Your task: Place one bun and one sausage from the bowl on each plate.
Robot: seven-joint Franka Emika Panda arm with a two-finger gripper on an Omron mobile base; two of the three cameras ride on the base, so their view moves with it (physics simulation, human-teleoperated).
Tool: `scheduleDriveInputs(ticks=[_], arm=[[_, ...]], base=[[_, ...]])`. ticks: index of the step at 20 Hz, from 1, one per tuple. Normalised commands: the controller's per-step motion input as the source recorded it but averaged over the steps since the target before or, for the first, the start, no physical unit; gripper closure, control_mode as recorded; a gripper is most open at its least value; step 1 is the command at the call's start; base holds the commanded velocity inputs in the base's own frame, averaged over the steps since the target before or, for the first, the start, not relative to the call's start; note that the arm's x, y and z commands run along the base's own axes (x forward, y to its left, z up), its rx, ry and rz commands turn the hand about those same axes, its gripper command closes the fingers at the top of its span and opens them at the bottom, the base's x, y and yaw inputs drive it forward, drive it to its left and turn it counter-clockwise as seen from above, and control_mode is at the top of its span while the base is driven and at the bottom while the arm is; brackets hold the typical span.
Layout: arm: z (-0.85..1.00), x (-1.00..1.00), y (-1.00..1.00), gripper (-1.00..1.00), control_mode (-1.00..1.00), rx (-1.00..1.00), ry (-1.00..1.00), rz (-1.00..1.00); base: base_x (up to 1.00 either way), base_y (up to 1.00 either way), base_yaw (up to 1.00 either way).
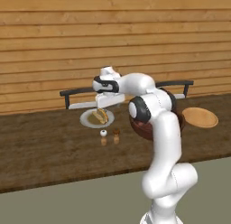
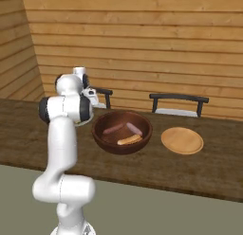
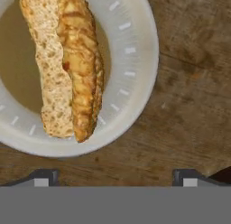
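Observation:
A pale grey plate [image 3: 135, 51] with a brownish centre lies on the wooden counter, and one tan split bun [image 3: 67, 65] rests on it. My gripper [image 3: 115, 178] hovers just above that plate [image 1: 85, 120], open, with nothing between its fingers. In the left base view the gripper [image 1: 102, 109] hangs right over the bun [image 1: 100, 115]. To the right stands the dark reddish-brown bowl [image 2: 102, 134], holding two pink sausages [image 2: 113, 129] and another bun [image 2: 129, 140]. A second plate [image 2: 182, 140], brown and wooden, lies right of the bowl with nothing on it.
Two small shakers, one white-topped [image 1: 103, 133] and one brown [image 1: 116, 132], stand just in front of the grey plate. Dark chair backs [image 2: 179, 97] rise behind the counter against the plank wall. The counter's front edge runs close to my base.

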Motion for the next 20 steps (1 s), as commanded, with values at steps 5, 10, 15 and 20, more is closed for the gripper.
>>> scheduleDriveInputs(ticks=[5,10,15,20], arm=[[0.35,-0.55,-1.00,-1.00,-1.00,0.13,-0.01,-0.18],[0.10,-0.30,-1.00,-1.00,-1.00,-0.02,0.00,-0.25],[0.00,-0.05,-0.96,-1.00,-1.00,-0.15,0.00,-0.29],[0.05,-0.33,-0.91,-1.00,-1.00,-0.16,0.15,-0.31]], base=[[0.00,0.00,0.00],[0.00,0.00,0.00],[0.00,0.00,0.00],[0.00,0.00,0.00]])
